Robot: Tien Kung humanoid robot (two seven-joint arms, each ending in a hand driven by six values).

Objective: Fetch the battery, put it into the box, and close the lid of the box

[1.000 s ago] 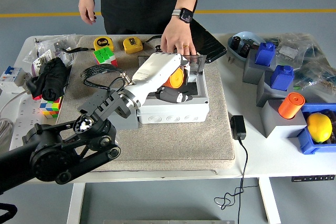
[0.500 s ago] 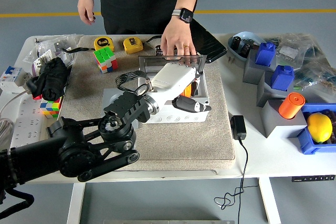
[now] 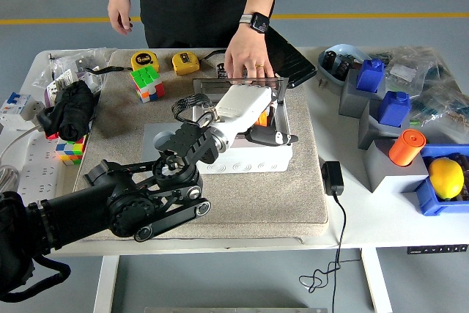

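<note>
The white-grey box [image 3: 253, 157] stands on the grey mat, and its clear lid [image 3: 220, 86] is raised at the back. A person's hand [image 3: 248, 55] rests on the lid's top edge. My left hand [image 3: 270, 135], at the end of the black left arm, hangs over the open box. Its fingers are curled under the orange battery [image 3: 262, 117]. Only a sliver of the battery shows, between the white palm and the dark fingers, low inside the box's right half.
Behind the box lie a Rubik's cube [image 3: 146, 82] and two yellow tape measures [image 3: 185, 61]. A black adapter [image 3: 332, 177] with its cable lies right of the mat [image 3: 242, 207]. Grey stands, blue blocks, an orange cylinder [image 3: 406, 146] and a lemon [image 3: 445, 177] crowd the right side.
My left arm has swung right and forward, and the hand with the battery has turned and dropped lower into the box. The person's hand stays on the lid.
</note>
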